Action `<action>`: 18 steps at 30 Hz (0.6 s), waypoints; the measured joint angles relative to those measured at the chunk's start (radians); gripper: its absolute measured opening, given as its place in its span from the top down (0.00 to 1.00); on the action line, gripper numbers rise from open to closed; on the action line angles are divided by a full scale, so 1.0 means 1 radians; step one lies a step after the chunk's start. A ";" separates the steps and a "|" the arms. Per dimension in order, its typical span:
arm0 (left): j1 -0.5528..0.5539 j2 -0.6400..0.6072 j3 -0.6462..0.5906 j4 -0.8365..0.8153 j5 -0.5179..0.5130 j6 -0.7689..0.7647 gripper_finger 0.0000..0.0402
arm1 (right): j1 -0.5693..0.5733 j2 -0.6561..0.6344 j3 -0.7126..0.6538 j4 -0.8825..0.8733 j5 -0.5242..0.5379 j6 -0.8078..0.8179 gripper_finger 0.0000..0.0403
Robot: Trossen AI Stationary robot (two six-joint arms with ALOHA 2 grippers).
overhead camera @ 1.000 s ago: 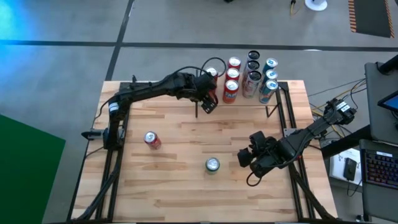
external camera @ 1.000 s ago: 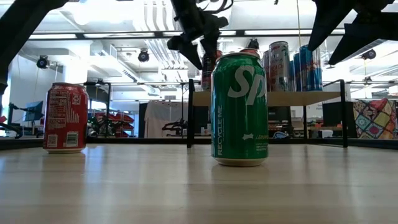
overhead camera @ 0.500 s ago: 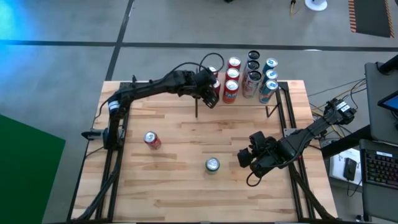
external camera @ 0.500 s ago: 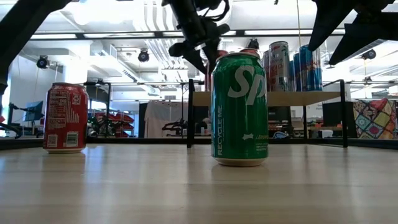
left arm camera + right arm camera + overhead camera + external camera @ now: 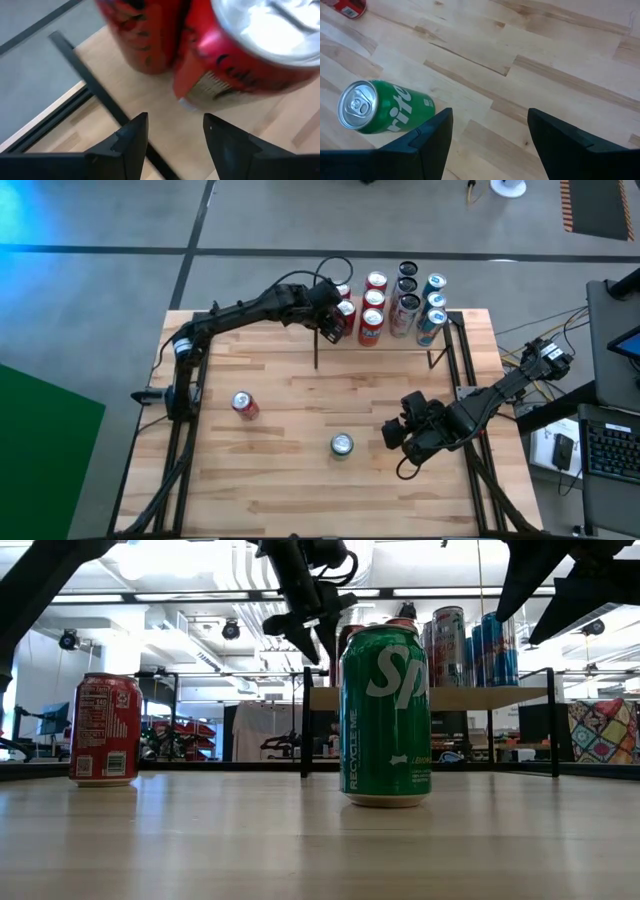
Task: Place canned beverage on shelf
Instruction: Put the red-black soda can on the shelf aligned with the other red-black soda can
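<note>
Hovering left gripper [image 5: 172, 135], jaws apart

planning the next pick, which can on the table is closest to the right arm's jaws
The green can. It stands just left of the right gripper, while the red can on the table sits much farther left.

Green can [image 5: 342, 444] upright mid-table; light-wood shelf [image 5: 395, 340] (cans atop) beyond.
</note>
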 joint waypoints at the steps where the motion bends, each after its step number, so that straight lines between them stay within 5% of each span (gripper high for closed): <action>1: 0.001 -0.005 0.000 -0.011 -0.002 0.000 0.56 | 0.000 0.000 0.000 0.000 0.000 0.001 0.39; 18: -0.071 -0.047 0.000 0.053 0.046 -0.027 0.56 | -0.001 0.000 -0.006 -0.002 0.000 0.001 0.39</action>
